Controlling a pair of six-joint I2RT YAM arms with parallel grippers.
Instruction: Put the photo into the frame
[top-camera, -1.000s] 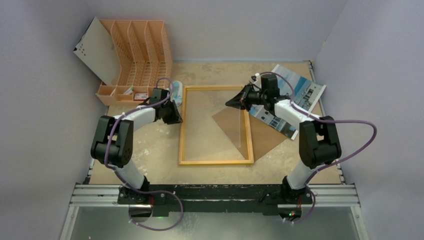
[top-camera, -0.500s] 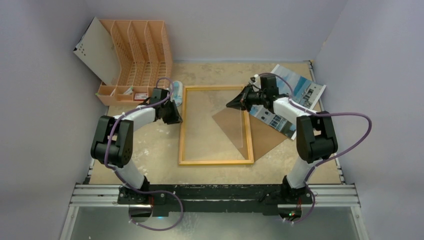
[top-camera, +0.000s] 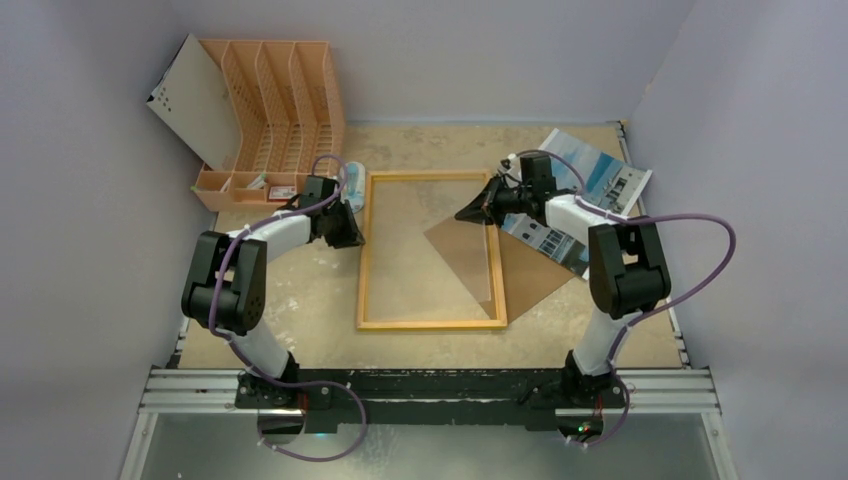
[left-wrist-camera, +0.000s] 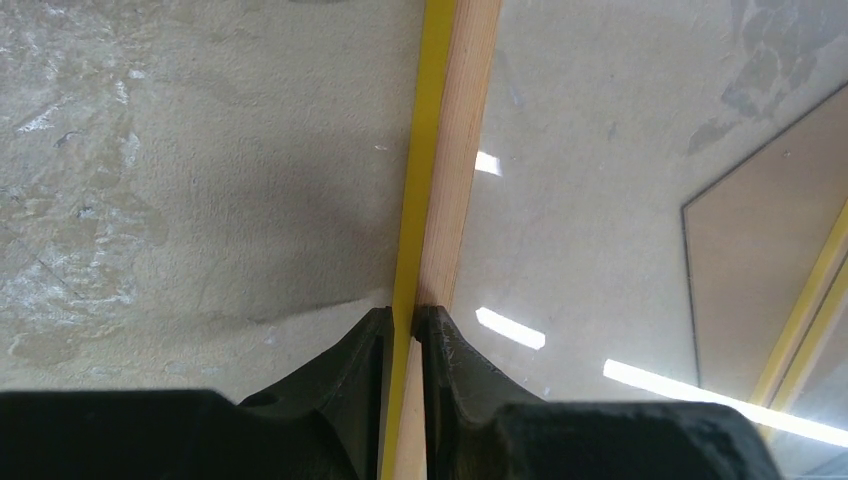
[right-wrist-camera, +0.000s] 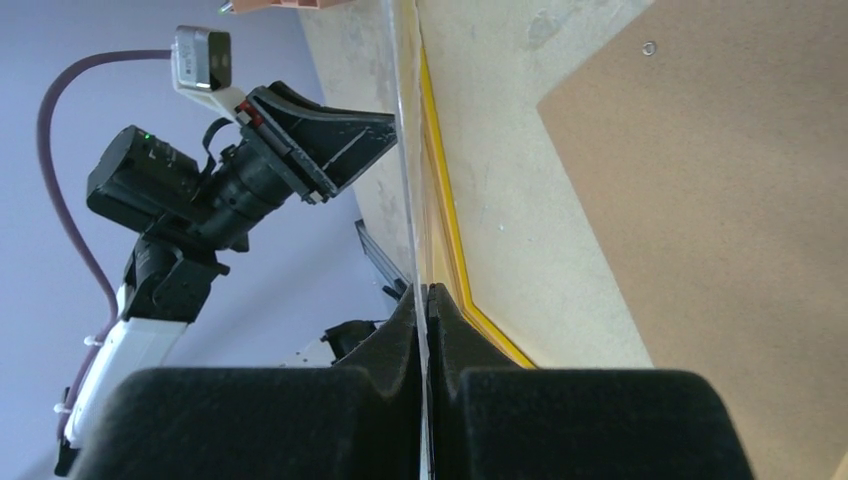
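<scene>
Three lilac walls (top-camera: 480, 50), scuffed beige tabletop (top-camera: 300, 290) (frame (top-camera: 430, 324) on it)

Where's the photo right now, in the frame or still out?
Out. The photo lies at the table's far right, outside the frame, whose clear pane shows only table and brown backing board.

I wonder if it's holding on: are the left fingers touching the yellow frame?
Touching. Left wrist view shows the left fingers pinching the frame rim, no gap.
</scene>
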